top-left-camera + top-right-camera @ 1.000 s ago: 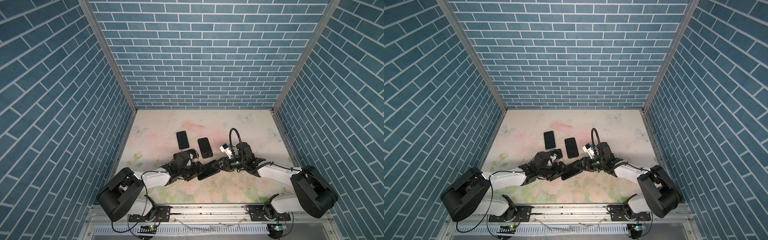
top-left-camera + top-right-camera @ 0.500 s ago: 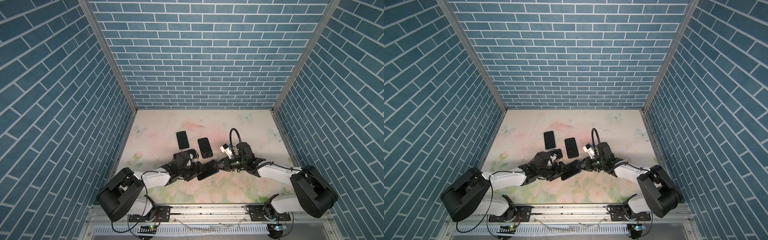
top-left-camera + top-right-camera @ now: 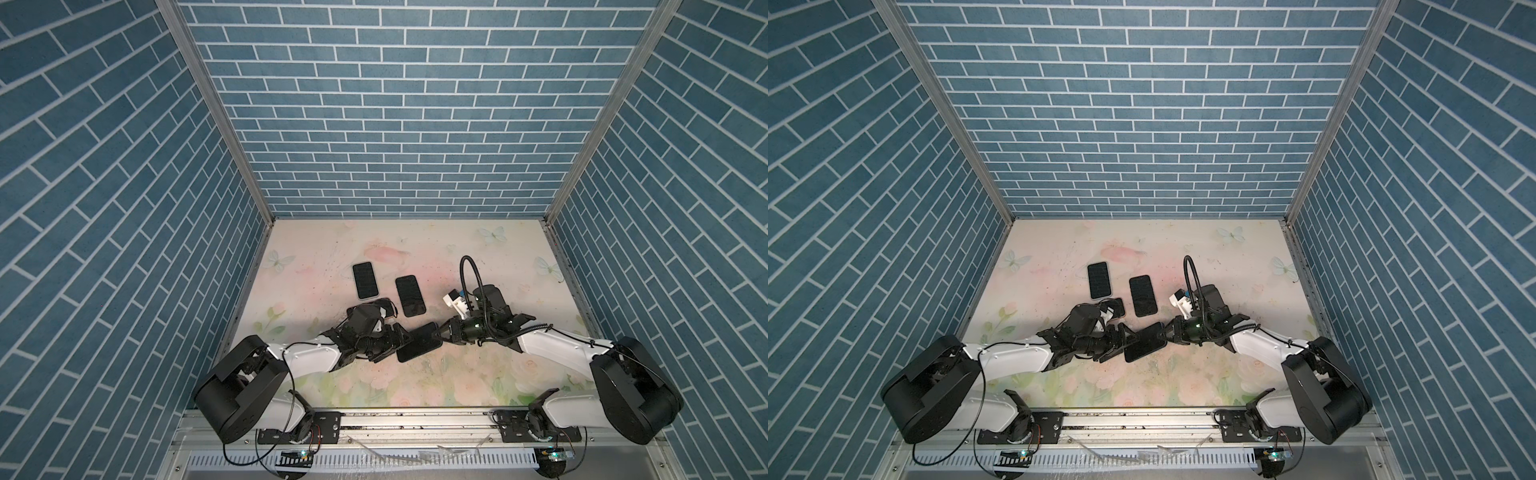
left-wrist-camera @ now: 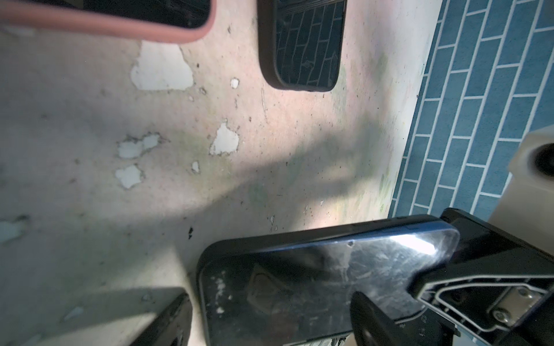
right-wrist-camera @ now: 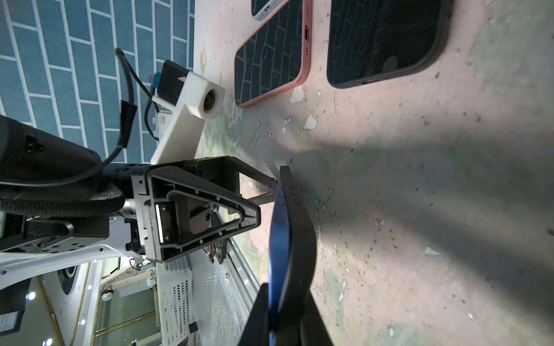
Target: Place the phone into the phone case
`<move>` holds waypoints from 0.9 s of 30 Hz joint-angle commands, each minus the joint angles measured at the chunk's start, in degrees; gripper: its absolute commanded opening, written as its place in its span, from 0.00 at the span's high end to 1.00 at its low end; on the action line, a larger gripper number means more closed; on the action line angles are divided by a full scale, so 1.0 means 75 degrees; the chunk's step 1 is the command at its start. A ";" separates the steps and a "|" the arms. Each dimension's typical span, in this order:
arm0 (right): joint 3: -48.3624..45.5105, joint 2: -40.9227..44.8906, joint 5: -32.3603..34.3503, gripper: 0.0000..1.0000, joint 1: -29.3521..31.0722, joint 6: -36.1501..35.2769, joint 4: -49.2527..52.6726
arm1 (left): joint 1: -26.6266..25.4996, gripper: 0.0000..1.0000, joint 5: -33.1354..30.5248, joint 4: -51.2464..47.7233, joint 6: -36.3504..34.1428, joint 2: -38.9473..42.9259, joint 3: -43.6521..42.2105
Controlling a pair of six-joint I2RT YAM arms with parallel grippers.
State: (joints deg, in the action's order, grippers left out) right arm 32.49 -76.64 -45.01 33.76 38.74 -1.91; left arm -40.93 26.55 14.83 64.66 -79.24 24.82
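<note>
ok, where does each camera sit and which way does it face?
Both top views: high above the robot's base, looking down at the table; both arms, left gripper, right gripper show.
Left wrist: low on left arm, faces the phone past own fingers.
Right wrist: low on right arm, faces the left gripper along the edge-on phone; own fingertips show.
Shared: both wrists see the phone.
</note>
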 commanded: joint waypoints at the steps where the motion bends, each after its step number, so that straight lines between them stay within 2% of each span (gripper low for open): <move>1: 0.0369 0.0385 0.0101 1.00 -0.0026 -0.0458 0.0437 | -0.0027 0.13 -0.0331 -0.0437 -0.0057 0.0368 -0.0050; 7: 0.0700 0.0890 -0.0260 1.00 -0.0513 -0.0389 0.0649 | 0.0229 0.05 -0.0640 -0.1075 -0.0555 0.1733 0.0257; 10: 0.0884 0.1121 -0.0640 1.00 -0.0815 -0.0200 0.0604 | 0.0618 0.01 -0.0524 -0.1413 -0.0905 0.2456 0.0397; 13: 0.1055 0.1257 -0.1183 1.00 -0.1104 0.0147 0.0344 | 0.1097 0.00 -0.0074 -0.1608 -0.1304 0.2871 0.0496; 17: 0.1313 0.1295 -0.1828 1.00 -0.1278 0.0602 0.0019 | 0.1639 0.00 0.1015 -0.1201 -0.1687 0.2883 0.0546; 22: 0.1507 0.1277 -0.2440 1.00 -0.1284 0.1020 -0.0229 | 0.1659 0.04 0.2124 -0.0107 -0.1763 0.2562 0.0678; 27: 0.1510 0.1422 -0.2623 1.00 -0.1287 0.1326 -0.0477 | 0.1662 0.06 0.2591 0.0694 -0.1626 0.2366 0.0716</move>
State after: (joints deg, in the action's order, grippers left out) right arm 41.82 -68.16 -60.23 24.25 45.71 -0.99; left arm -28.73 41.50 14.33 53.30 -61.14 28.36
